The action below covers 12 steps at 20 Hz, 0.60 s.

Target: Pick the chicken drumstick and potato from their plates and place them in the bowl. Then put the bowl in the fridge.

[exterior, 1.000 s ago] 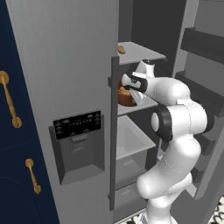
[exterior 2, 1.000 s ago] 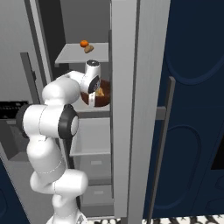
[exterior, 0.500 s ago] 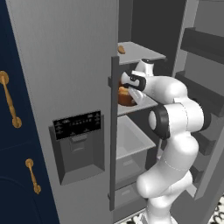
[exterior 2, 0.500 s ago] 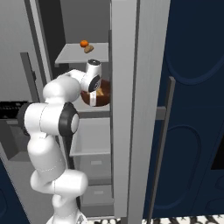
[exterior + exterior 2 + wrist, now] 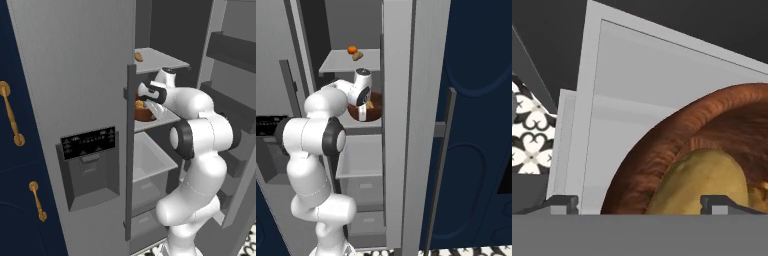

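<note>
An orange (image 5: 351, 49) sits beside a tan lump (image 5: 358, 56); navy cabinets (image 5: 20, 200) carry gold handles (image 5: 11, 114).

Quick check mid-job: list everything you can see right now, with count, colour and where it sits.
bowl: 1, dark reddish-brown, on the middle fridge shelf
potato: 1, yellowish-tan, inside the bowl
chicken drumstick: 1, golden-orange, in the bowl beside the potato
fridge: 1, grey, door open, black dispenser panel on the front
small foods: 2, orange and tan, on the top shelf
cabinets: navy with gold handles, left of the fridge
gripper: 1, dark fingertips, open, astride the bowl's rim
</note>
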Tool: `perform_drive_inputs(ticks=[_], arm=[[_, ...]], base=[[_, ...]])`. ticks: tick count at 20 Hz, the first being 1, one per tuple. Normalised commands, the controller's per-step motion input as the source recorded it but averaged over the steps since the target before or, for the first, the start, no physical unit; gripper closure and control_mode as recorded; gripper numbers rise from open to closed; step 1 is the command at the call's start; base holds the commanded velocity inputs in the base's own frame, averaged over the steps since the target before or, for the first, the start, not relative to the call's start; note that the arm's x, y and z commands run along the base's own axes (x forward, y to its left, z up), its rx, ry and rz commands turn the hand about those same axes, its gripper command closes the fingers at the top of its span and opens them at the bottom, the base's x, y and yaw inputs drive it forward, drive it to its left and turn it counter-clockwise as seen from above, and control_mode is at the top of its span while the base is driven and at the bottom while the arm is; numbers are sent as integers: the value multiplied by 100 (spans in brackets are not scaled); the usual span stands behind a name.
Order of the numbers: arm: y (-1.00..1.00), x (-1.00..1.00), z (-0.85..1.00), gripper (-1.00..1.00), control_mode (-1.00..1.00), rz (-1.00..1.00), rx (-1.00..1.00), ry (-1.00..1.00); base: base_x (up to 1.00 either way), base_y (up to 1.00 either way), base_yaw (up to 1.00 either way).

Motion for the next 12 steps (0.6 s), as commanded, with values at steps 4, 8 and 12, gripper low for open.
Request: perform_drive_inputs(ticks=[4, 8, 12], arm=[[0, 0, -19, -100, -100, 3, 4, -11], [0, 0, -3, -100, -100, 0, 5, -18], [0, 5, 0, -100, -100, 0, 3, -15]], base=[[0, 0, 0], [0, 0, 0], [0, 0, 0]])
